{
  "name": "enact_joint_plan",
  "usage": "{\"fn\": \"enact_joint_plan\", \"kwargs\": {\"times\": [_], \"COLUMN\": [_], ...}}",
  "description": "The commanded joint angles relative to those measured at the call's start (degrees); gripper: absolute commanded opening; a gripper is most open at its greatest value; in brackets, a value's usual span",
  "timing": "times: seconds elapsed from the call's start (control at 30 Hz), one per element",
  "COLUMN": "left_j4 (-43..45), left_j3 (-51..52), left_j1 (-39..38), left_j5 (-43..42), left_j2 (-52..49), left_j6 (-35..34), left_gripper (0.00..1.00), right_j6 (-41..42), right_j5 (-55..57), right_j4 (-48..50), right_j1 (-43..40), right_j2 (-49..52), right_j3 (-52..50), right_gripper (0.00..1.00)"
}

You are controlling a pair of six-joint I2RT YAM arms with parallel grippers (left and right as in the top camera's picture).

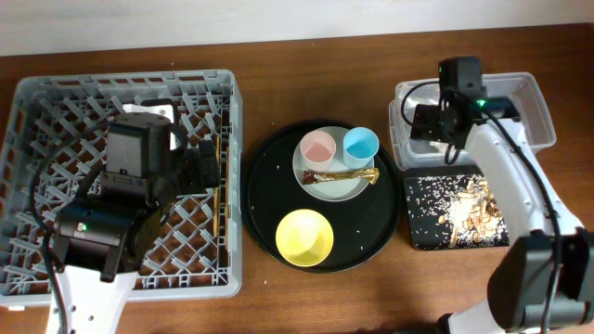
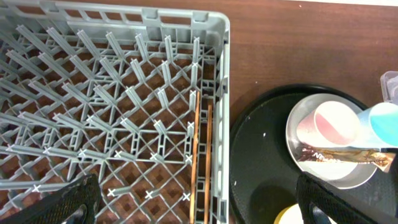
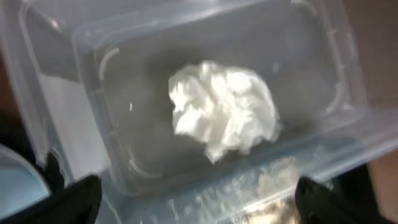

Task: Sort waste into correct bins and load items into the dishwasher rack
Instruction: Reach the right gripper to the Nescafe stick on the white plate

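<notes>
Right end effector (image 3: 205,202) is hovering spread and empty over the tub (image 3: 106,74); napkin (image 3: 224,118) is lying inside. Wrapper (image 1: 345,175) is lying on the plate (image 1: 332,191) just beside pink cup (image 1: 317,147) and blue cup (image 1: 360,144). Likely risk: a grab there tipping them.

tub (image 3: 118,87) open-topped — napkin (image 3: 224,118) central, rack (image 2: 124,12) densely pegged

Lab tabletop mock-up: wooden table (image 1: 306,65) staged with a dishwasher rack (image 1: 121,83).
</notes>
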State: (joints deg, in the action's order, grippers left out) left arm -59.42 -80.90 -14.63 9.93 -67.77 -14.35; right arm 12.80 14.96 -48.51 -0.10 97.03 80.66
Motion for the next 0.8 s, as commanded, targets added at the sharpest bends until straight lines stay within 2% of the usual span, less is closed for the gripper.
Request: {"fn": "enact_joint_plan", "kwargs": {"times": [0.0,0.07,0.1,0.13,0.17,0.27,0.37,0.4,0.47,0.53,0.63,0.73,0.77], "left_j4": [0.1,0.1,0.1,0.1,0.1,0.1,0.1,0.2,0.1,0.1,0.1,0.2,0.1], "left_j3": [-0.6,-0.6,-0.6,-0.6,-0.6,-0.6,-0.6,-0.6,-0.6,-0.6,-0.6,-0.6,-0.6], "left_j1": [0.2,0.2,0.2,0.2,0.2,0.2,0.2,0.2,0.2,0.2,0.2,0.2,0.2], "left_j5": [0.4,0.4,0.4,0.4,0.4,0.4,0.4,0.4,0.4,0.4,0.4,0.4,0.4], "left_j2": [0.2,0.2,0.2,0.2,0.2,0.2,0.2,0.2,0.2,0.2,0.2,0.2,0.2], "left_j6": [-0.3,-0.3,-0.3,-0.3,-0.3,-0.3,-0.3,-0.3,-0.3,-0.3,-0.3,-0.3,-0.3], "left_gripper": [0.99,0.99,1.00,0.99,0.99,0.99,0.99,0.99,0.99,0.99,0.99,0.99,0.99], "right_j6": [-0.8,-5.4,-10.6,-15.5,-20.9,-27.4,-29.3,-34.9,-40.9,-45.1,-51.9,-53.1,-53.1], "right_j5": [-0.7,-8.9,-16.3,-21.9,-27.6,-27.7,-23.3,-22.6,-18.5,-12.6,-11.2,-11.2,-11.3], "right_j4": [-7.6,-16.4,-19.4,-21.6,-25.2,-25.8,-20.4,-15.8,-9.4,-2.1,6.1,10.1,11.0], "right_j1": [1.7,2.7,3.5,4.3,6.7,14.9,22.4,25.6,28.8,30.5,30.8,30.6,30.3], "right_j2": [-5.7,-7.5,-8.4,-8.7,-8.5,-8.4,-8.4,-8.4,-8.4,-8.4,-8.3,-6.2,-4.9], "right_j3": [10.2,15.0,15.5,15.5,14.9,9.0,1.9,-2.5,-8.2,-13.0,-17.2,-17.5,-17.5], "right_gripper": [0.99,0.99,0.96,0.86,0.71,0.51,0.47,0.45,0.45,0.45,0.34,0.43,0.43]}}
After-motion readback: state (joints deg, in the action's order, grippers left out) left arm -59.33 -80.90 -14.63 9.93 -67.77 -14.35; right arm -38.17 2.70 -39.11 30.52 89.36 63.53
